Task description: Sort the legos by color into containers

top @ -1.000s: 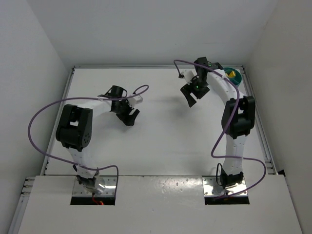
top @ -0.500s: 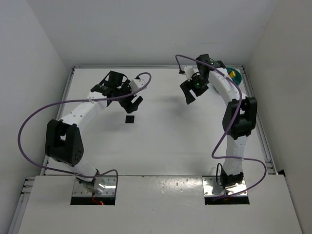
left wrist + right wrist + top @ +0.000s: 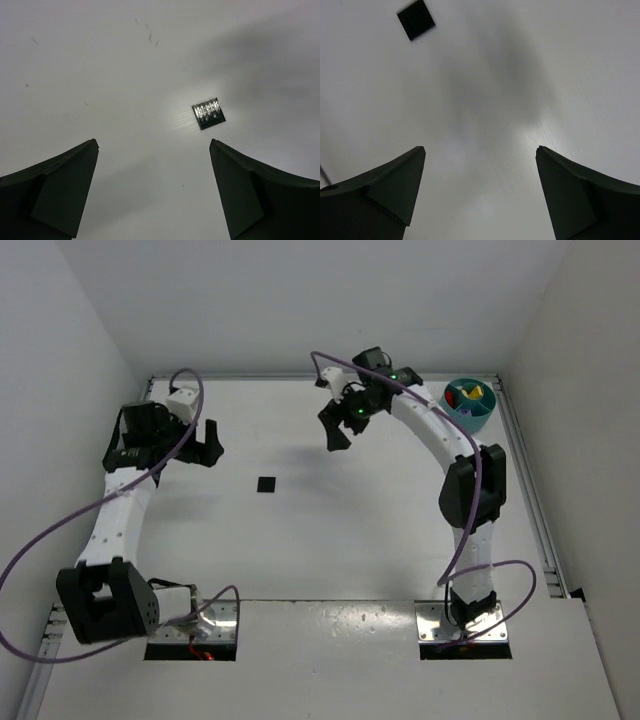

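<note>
Top external view, from the left: the left gripper [image 3: 205, 443] hangs over the white table [image 3: 350, 530] with its two dark jaws spread wide and nothing between them. To the right of those jaws, and clear of them, a small flat black square studded plate [image 3: 265, 484] lies flat on the table. It sits roughly between the two grippers and touches neither.

Through the left wrist camera, the left gripper [image 3: 153, 145] shows the same wide gap with bare table in it. The studded plate [image 3: 208, 113] rests just beyond the fingertips, up towards the right-hand finger [image 3: 260, 195], with rows of studs catching the light.

Further right, the right gripper [image 3: 335, 435] is also parted and holds nothing. From its own wrist camera, the right gripper [image 3: 480, 150] frames only blurred table, and the plate [image 3: 416, 19] lies well ahead of the jaws, off to their left.

Well to the right of the right jaws, by the table's far right corner, stands a small round teal plastic dish [image 3: 485, 418]. Tiny yellow and red plastic bricks [image 3: 476, 393] lie in its compartments; which wedge holds which I cannot tell.
</note>
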